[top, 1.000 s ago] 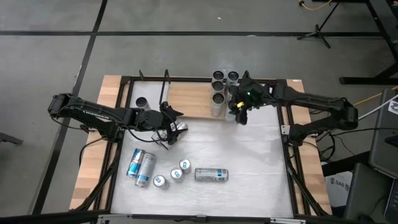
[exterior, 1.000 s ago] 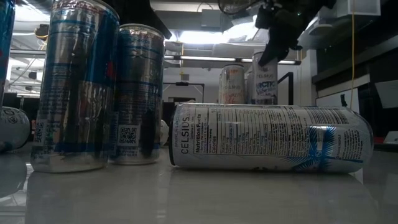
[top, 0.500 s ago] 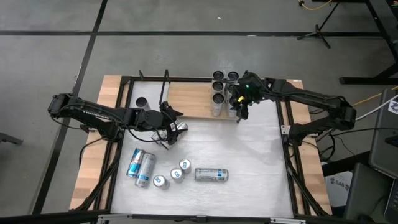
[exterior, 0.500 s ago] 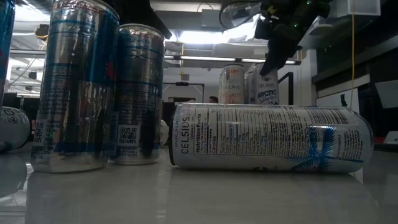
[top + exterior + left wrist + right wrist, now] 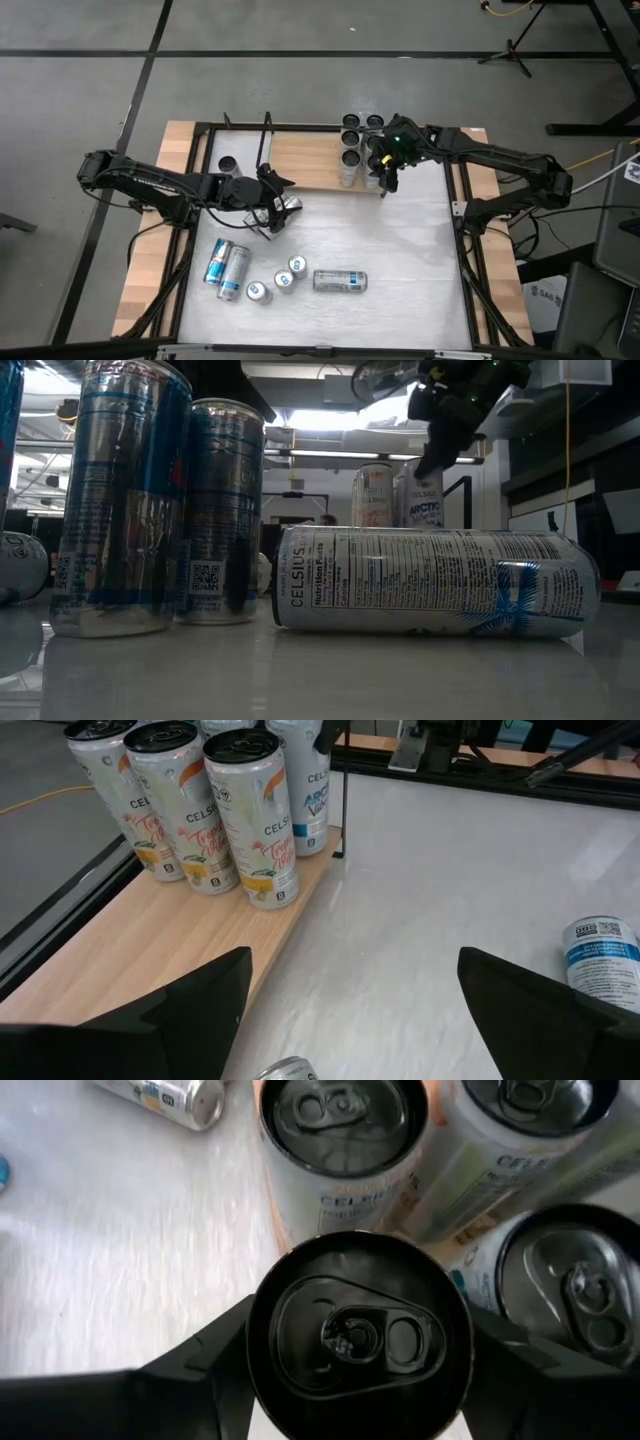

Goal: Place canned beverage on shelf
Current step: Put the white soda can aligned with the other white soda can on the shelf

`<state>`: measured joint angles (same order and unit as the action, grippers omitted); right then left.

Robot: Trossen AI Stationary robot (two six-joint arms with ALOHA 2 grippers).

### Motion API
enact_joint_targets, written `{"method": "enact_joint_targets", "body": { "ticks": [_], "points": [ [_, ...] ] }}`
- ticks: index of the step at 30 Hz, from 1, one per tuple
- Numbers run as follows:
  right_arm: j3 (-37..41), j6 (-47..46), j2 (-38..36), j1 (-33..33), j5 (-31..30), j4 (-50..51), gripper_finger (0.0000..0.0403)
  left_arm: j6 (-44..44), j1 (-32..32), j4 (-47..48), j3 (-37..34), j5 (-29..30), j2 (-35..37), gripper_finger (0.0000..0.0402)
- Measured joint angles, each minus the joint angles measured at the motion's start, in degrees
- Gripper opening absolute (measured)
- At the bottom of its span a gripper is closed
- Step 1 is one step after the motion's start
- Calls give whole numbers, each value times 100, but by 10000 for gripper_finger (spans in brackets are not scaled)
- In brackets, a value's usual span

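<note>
The shelf [image 5: 300, 162], a light wooden board in a black rod frame, lies at the table's far side. Several upright cans [image 5: 351, 140] stand at its right end. My right gripper [image 5: 384, 172] is shut on another upright can [image 5: 360, 1335], labelled Arctic [image 5: 424, 510], right beside those cans at the board's near right corner [image 5: 322, 852]. Whether its base touches the board is unclear. My left gripper [image 5: 274, 206] hovers open near the table's middle left. A small can [image 5: 291, 203] lies under it, its top [image 5: 285, 1070] showing between the fingers. My right gripper pinches the can's side wall just under the top rim [image 5: 262, 1342] between its two fingers [image 5: 200, 1365]. The fingers come slanting down from the table's right. The can stands upright in the hold with its black top facing up.
Several loose cans sit near the table's front: two lying side by side [image 5: 226, 266], three small upright ones [image 5: 284, 281] and one long can on its side [image 5: 340, 281]. One more can [image 5: 228, 163] stands left of the shelf. A black frame [image 5: 462, 200] borders the table.
My right gripper has carried the can a short way toward the table's far edge, up against the cans on the shelf, and then kept still. The can has stayed upright.
</note>
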<state>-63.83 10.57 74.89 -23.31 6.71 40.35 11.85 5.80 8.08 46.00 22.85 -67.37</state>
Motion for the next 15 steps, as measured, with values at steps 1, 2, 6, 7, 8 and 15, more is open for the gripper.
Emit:
{"method": "enact_joint_targets", "body": {
  "ticks": [1,2,6,7,8,15],
  "points": [
    [0,0,0,2,2,-26,248,0,0,0,0,0,0,348],
    [0,0,0,2,4,-36,248,0,0,0,0,0,0,348],
    [0,-33,0,2,0,5,248,-1,0,0,0,0,0,348],
    [0,-61,0,2,-1,8,248,0,0,0,0,0,0,348],
    [0,-101,0,2,-1,6,248,1,0,0,0,0,0,348],
    [2,-176,0,2,47,10,248,1,0,0,0,0,0,348]
  ]
}}
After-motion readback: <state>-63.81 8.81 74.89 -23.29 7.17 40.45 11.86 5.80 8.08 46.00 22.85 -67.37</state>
